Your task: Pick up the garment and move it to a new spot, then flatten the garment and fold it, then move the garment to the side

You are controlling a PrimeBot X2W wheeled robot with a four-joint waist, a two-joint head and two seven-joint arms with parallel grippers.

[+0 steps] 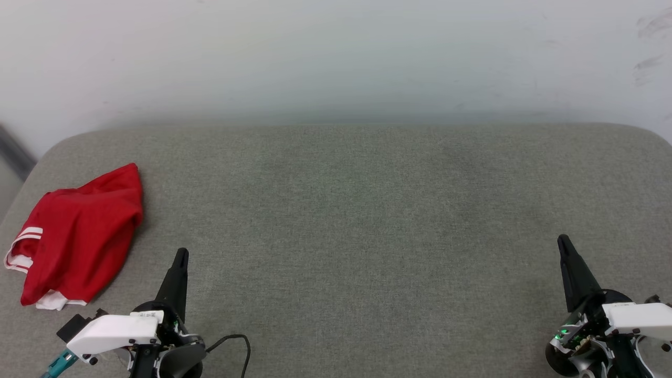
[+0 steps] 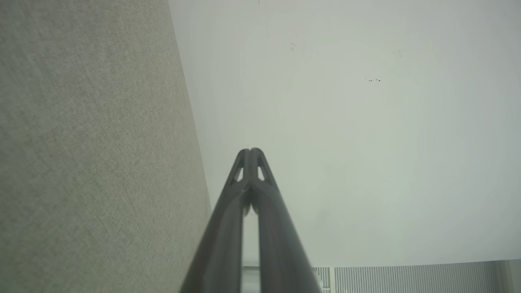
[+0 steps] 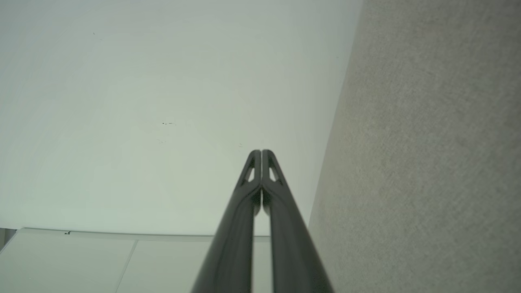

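Observation:
The garment (image 1: pixel 79 233), a red shirt with white striped trim, lies crumpled in a heap at the left edge of the grey padded table (image 1: pixel 367 220). My left gripper (image 1: pixel 181 253) hovers just to its right near the front edge, shut and holding nothing. In the left wrist view the left gripper (image 2: pixel 250 150) has its tips pressed together against the white wall. My right gripper (image 1: pixel 563 239) stands far off at the front right, also shut and holding nothing. The right wrist view shows the right gripper (image 3: pixel 261 151) with its tips touching.
A white wall (image 1: pixel 336 52) rises behind the table. A black cable (image 1: pixel 236 341) loops by the left wrist. The grey table surface (image 2: pixel 81 142) runs along one side of each wrist view.

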